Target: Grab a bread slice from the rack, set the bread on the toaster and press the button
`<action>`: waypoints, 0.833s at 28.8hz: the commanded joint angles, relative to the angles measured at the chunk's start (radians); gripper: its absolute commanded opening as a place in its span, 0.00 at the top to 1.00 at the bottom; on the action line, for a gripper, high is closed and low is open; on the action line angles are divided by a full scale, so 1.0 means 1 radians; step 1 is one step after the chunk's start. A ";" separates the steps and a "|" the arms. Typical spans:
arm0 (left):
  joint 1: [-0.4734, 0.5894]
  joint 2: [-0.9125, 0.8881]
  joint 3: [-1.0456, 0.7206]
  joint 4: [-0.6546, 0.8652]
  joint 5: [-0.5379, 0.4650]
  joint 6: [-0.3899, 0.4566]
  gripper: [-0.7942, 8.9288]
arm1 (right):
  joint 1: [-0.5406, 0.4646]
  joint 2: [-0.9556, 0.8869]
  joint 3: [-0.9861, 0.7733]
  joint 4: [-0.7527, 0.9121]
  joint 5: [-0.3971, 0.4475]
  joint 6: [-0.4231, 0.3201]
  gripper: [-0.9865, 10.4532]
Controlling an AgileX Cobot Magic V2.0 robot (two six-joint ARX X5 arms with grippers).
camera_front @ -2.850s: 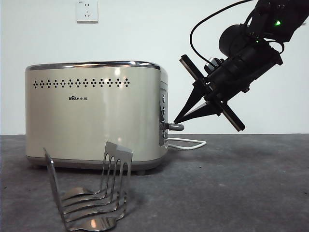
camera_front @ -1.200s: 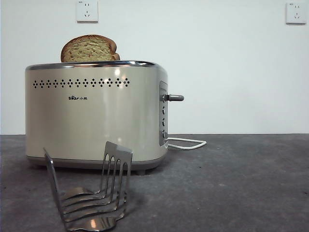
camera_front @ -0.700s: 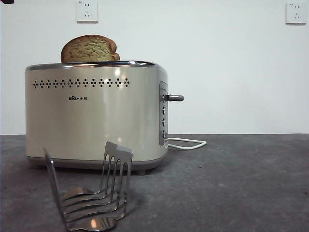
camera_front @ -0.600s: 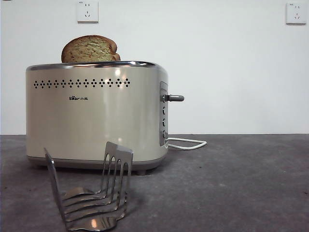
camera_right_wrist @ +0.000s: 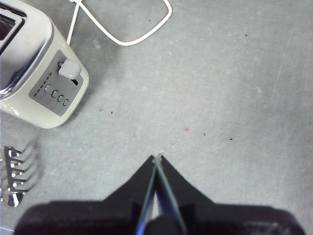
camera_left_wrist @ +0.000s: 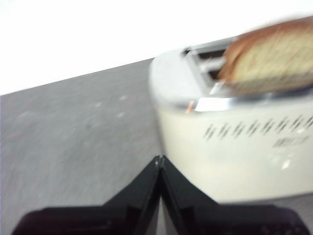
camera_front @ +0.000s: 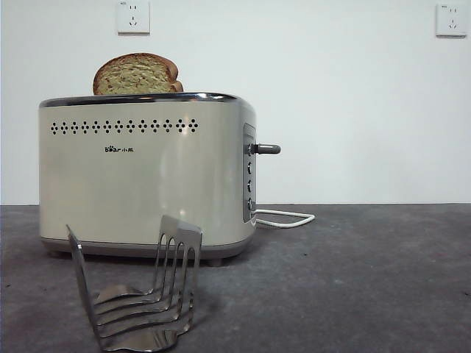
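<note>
Bread [camera_front: 137,75] stands high in the toaster [camera_front: 140,176], button [camera_front: 267,149] up; both claws [camera_left_wrist: 160,161] [camera_right_wrist: 157,159] closed, empty – a careless press could nudge the toaster sideways

A dark grey, lightly speckled table [camera_front: 368,279] stretches back to a plain white wall [camera_front: 353,110]. Two white wall sockets are mounted high on that wall, one [camera_front: 133,16] toward the left and one [camera_front: 450,19] near the right edge. A white power cord [camera_front: 287,218] lies looped on the table surface near the wall.
</note>
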 commanded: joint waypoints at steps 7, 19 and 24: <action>0.044 -0.309 -0.327 0.076 -0.044 -0.122 0.92 | 0.000 0.002 0.004 0.003 0.005 -0.004 0.91; 0.045 -0.430 -0.343 -0.033 -0.104 -0.138 0.92 | 0.000 0.002 0.004 0.003 0.005 -0.005 0.91; 0.047 -0.439 -0.343 -0.038 -0.113 -0.182 0.92 | 0.000 0.002 0.004 0.002 0.009 -0.005 0.91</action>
